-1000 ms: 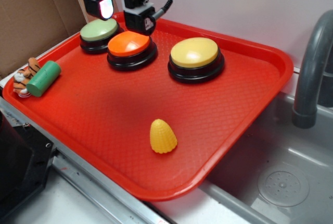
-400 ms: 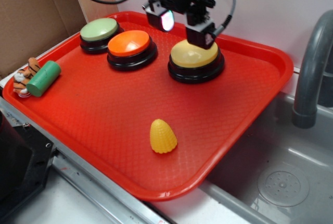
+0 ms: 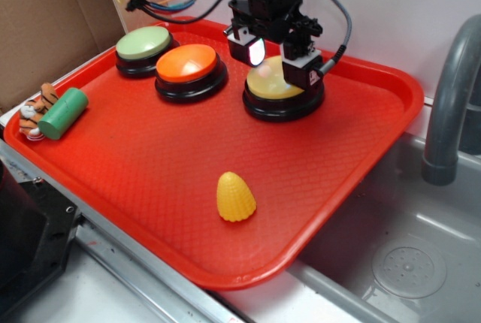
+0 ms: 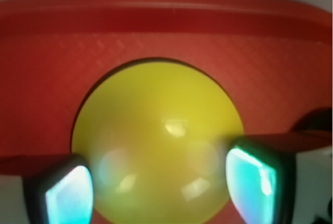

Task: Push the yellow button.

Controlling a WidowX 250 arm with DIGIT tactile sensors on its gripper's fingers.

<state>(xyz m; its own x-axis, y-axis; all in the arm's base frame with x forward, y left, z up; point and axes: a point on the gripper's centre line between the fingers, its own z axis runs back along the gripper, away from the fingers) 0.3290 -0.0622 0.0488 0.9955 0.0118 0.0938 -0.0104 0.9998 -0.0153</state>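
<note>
Okay, gripper [image 3: 276,58]: jaws wide, empty.
yellow button [image 4: 156,140]: centred below, far right of tray [image 3: 150,165].
Move: I'd press straight down, staying centred.

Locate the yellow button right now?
In the exterior view the yellow button sits toward the tray's far right, right of the orange button, directly under the gripper. It fills the wrist view.

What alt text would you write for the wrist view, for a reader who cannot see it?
Close view from above of the yellow button, which fills the middle of the frame. The gripper is open, its two glowing fingers low at either side of the dome. Behind lies the red tray with its far rim.
</note>
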